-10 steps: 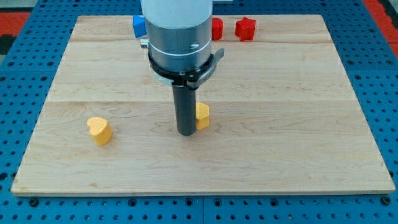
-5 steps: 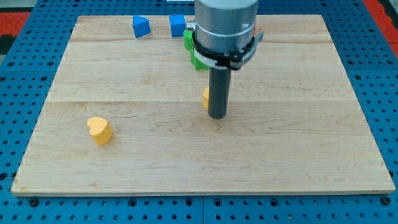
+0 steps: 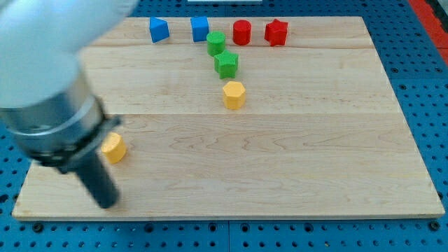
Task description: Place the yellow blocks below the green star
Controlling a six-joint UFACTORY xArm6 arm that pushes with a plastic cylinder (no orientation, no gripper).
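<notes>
Tip (image 3: 107,204) sits lower left, pinching nothing, beside the yellow heart (image 3: 113,148); yellow hexagon (image 3: 234,95) already lies below the green star (image 3: 226,64).

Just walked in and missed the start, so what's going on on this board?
An arm with a rod is sliding blocks about a wooden board to get the yellow ones below the green star. One yellow block already sits just under the star. My tip is at the view's lower left, just below the yellow heart, which is far left of the star. A green cylinder, two blue blocks and two red ones line the top.
</notes>
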